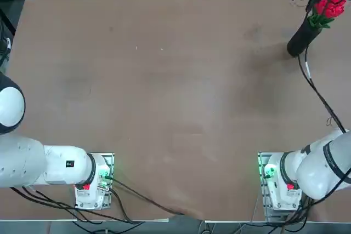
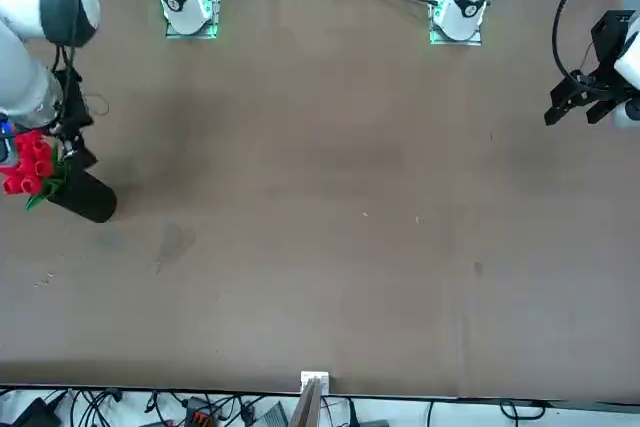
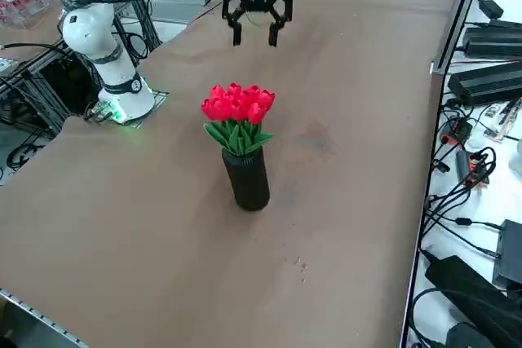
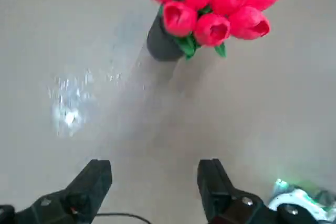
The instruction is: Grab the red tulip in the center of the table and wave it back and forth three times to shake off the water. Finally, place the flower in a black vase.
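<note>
Only obstacle on the table point(image 1: 164, 108): black vase point(image 3: 247, 178) with red tulips point(image 3: 238, 105), standing near the far right corner. Right gripper point(image 3: 256, 37), fingers spread and empty, hangs above, apart from the blooms. Centre, left side and near edge give free passage.

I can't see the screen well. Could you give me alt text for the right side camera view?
A bunch of red tulips with green leaves stands upright in a matte black cylindrical vase on a wide brown table. The robot's right gripper hangs above and beyond it, fingers open and empty.
</note>
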You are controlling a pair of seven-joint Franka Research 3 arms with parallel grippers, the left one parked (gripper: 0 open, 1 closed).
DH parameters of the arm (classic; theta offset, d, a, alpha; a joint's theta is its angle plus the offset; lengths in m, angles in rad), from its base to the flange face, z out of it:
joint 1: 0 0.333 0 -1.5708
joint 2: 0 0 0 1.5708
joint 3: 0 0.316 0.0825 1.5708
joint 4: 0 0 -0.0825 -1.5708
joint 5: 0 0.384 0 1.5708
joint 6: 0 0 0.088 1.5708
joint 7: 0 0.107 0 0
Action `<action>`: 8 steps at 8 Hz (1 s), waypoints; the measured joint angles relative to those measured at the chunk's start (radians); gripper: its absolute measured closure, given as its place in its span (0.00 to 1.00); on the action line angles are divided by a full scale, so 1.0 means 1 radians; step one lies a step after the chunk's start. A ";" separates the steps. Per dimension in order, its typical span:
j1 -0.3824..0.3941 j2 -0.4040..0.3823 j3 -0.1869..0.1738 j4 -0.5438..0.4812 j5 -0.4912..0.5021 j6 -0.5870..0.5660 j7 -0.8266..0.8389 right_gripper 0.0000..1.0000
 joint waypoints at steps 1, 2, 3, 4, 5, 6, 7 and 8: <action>-0.003 -0.001 -0.005 0.036 0.042 -0.050 -0.102 0.00; -0.012 -0.001 -0.009 0.073 0.073 -0.101 -0.203 0.00; -0.026 -0.002 -0.013 0.106 0.087 -0.152 -0.288 0.00; -0.046 -0.002 -0.016 0.135 0.105 -0.191 -0.359 0.00; -0.074 -0.003 -0.018 0.158 0.137 -0.212 -0.412 0.00; -0.120 -0.002 -0.019 0.172 0.175 -0.220 -0.456 0.00; -0.171 -0.001 -0.021 0.174 0.202 -0.224 -0.520 0.00; -0.204 0.004 -0.021 0.173 0.210 -0.227 -0.582 0.00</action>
